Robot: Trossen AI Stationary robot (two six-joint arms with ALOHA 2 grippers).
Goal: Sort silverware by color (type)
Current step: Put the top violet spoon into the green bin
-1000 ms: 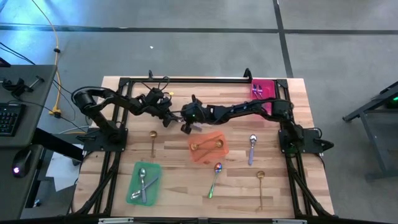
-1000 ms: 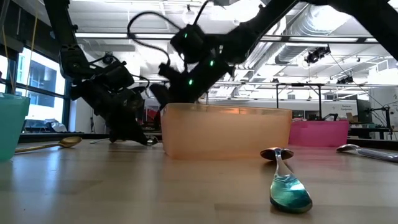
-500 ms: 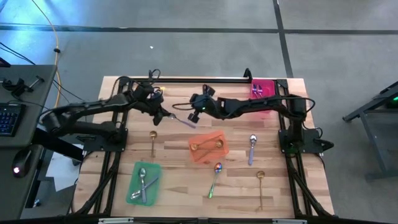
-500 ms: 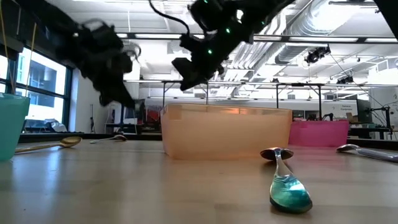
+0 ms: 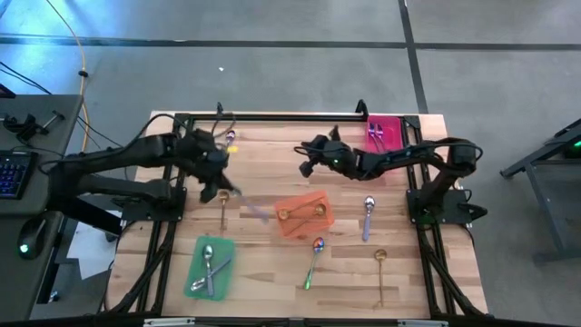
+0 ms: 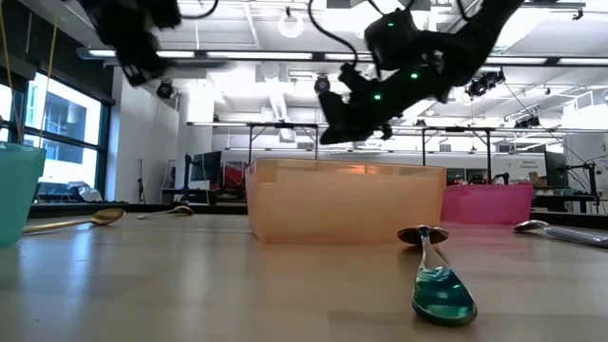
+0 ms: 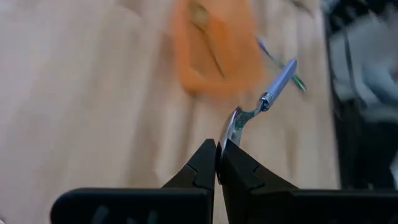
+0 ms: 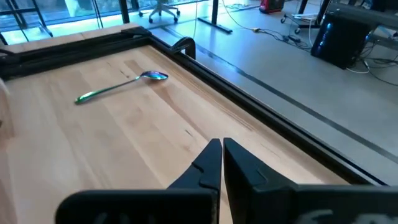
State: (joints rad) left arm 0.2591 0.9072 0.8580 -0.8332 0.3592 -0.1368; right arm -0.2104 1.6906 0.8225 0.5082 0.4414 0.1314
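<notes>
Nearest me, along the bench's front edge, I see the green tray point(image 5: 211, 265) at the left holding a few plain silver pieces point(image 5: 209, 263). A rainbow spoon point(image 5: 313, 261) lies on bare wood near the middle and a gold spoon point(image 5: 380, 272) toward the right.

Farther in, the orange tray point(image 5: 304, 214) sits at the centre with two gold pieces point(image 5: 303, 213) inside. A silver spoon point(image 5: 368, 216) lies to its right — a second gold spoon point(image 5: 222, 210) lies to its left.

My left gripper point(image 7: 219, 160) hangs above the bench left of the orange tray, fingers pressed together on the bowl end of a purple-handled spoon point(image 7: 266, 98); its handle juts out past the fingertips, clear of the wood.

The right gripper point(image 8: 221, 153) hovers over the bench's far-middle part with its fingers pressed together, nothing between them.

At the far edge, the pink tray point(image 5: 382, 131) sits in the right corner with purple pieces point(image 5: 376, 128) in it — another rainbow spoon point(image 8: 121, 86) lies toward the far left corner.
</notes>
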